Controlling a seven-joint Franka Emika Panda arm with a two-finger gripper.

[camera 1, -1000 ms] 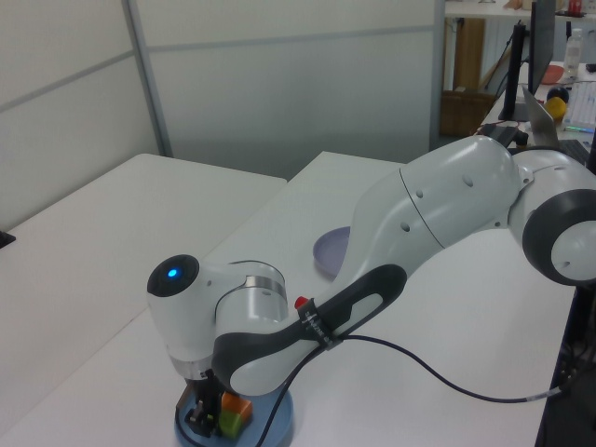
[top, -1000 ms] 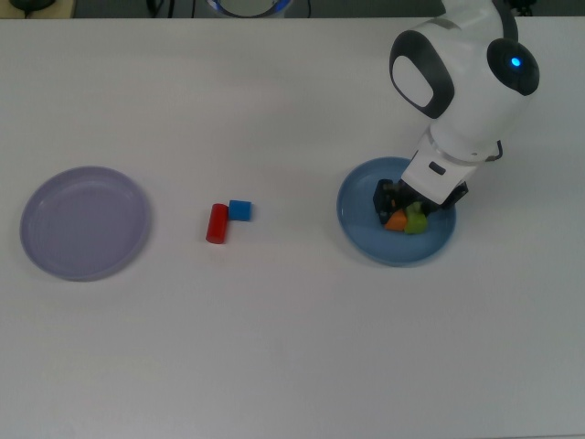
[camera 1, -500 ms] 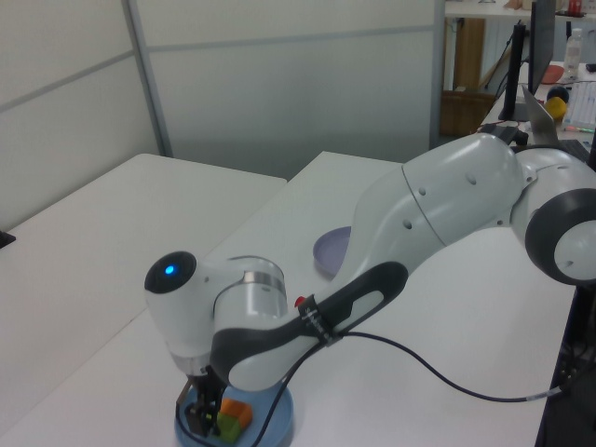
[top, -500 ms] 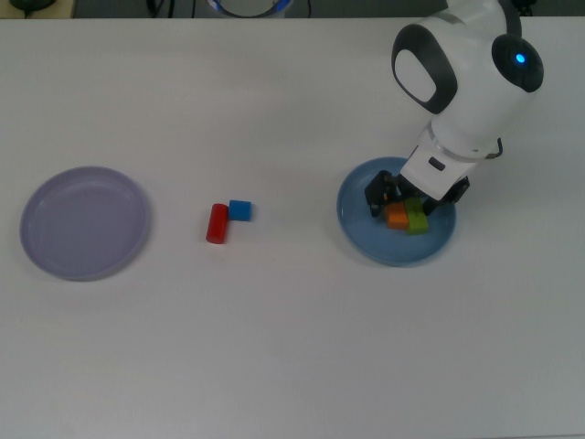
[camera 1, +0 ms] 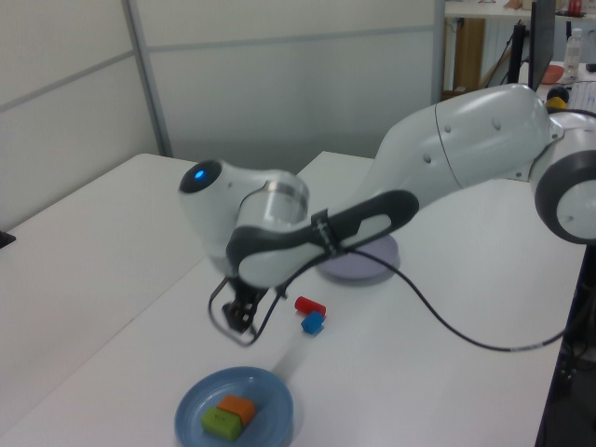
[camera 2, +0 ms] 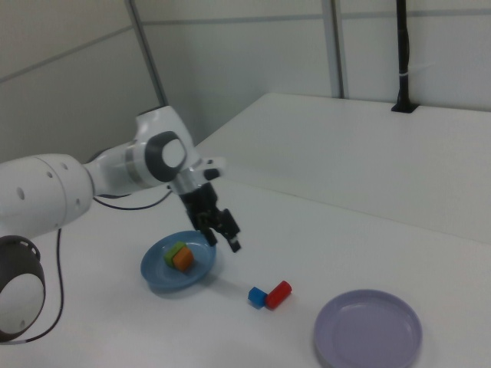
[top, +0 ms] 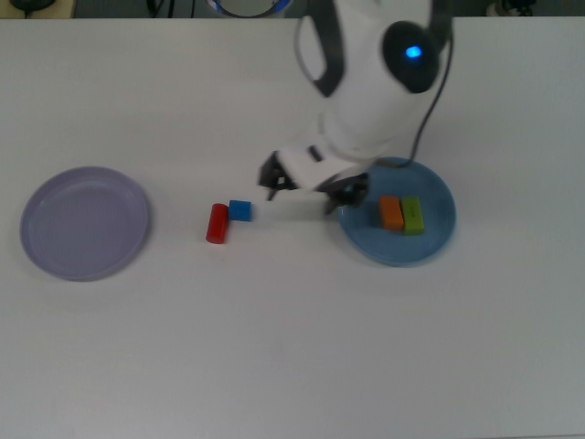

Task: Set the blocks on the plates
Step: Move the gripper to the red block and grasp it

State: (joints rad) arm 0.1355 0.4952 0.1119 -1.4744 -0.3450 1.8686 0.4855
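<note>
Holding orange block (top: 391, 212), green block (top: 413, 215) — blue plate (top: 437, 240).

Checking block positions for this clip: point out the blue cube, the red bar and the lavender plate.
blue cube (top: 240, 210), top view, its top face
red bar (top: 217, 223), top view, middle of its length
lavender plate (top: 84, 222), top view, bare centre

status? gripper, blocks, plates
Gripper open, empty, above table between blue plate and blue cube. Orange block, green block on blue plate. Red block, blue cube on table; purple plate empty.
</note>
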